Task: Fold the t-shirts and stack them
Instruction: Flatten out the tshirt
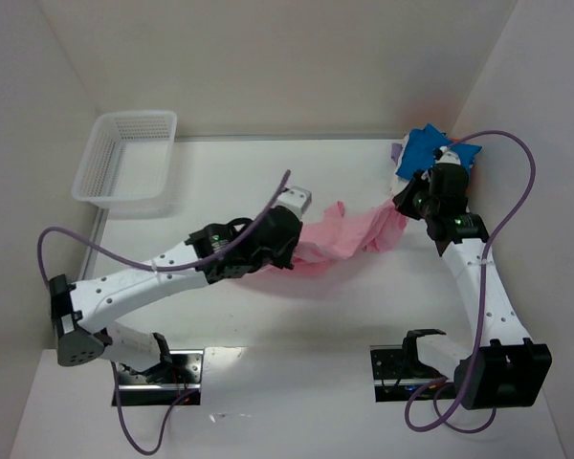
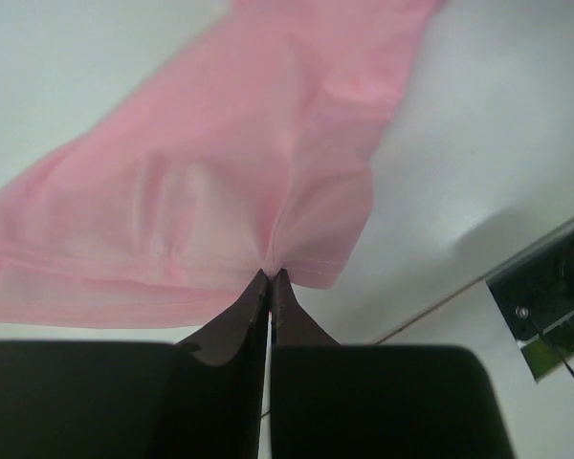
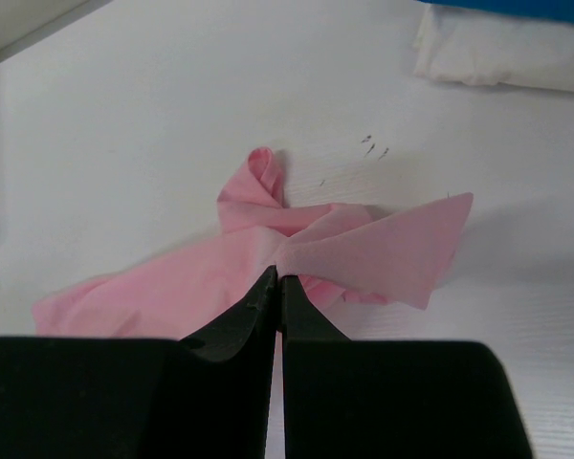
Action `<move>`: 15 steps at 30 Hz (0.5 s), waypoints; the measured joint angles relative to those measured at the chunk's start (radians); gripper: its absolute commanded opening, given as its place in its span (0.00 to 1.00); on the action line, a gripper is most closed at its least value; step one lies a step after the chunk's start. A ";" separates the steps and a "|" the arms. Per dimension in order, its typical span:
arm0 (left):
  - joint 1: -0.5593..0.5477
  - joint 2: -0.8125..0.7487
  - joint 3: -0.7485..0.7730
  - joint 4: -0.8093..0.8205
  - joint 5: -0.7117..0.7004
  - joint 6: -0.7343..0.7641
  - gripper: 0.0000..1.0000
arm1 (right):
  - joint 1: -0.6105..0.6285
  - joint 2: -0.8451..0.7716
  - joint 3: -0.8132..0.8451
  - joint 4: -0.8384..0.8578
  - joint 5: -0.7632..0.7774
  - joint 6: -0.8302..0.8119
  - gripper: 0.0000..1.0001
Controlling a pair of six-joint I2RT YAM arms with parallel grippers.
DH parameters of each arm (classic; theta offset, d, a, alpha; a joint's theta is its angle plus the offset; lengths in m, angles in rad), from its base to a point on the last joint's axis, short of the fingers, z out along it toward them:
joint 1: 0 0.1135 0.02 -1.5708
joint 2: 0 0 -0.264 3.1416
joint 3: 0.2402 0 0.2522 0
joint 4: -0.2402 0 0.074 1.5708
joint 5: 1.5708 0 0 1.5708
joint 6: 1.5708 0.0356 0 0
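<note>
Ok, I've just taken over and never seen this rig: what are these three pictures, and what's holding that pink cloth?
Two robot arms are bolted at the near edge of the table. The overhead picture looks down from behind them: left arm on the left, right arm on the right. The other two come from a camera on each wrist; the black shapes at the bottom are that arm's own jaws. Both pairs are shut on the pink t-shirt, stretched between them. Also on the table: a white mesh basket far left, and a blue t-shirt lying on white cloth far right.
</note>
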 measured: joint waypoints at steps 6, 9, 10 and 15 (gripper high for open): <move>0.141 -0.136 0.023 -0.037 -0.052 0.035 0.00 | 0.000 0.037 0.066 0.020 -0.028 0.020 0.05; 0.229 -0.174 0.063 -0.059 -0.085 0.081 0.00 | 0.000 0.083 0.135 0.025 -0.038 0.027 0.03; 0.255 -0.178 0.080 -0.063 -0.090 0.097 0.00 | 0.000 0.104 0.168 0.029 -0.041 0.030 0.03; 0.335 -0.179 0.179 -0.079 -0.116 0.180 0.00 | 0.000 0.194 0.344 0.045 -0.045 0.038 0.00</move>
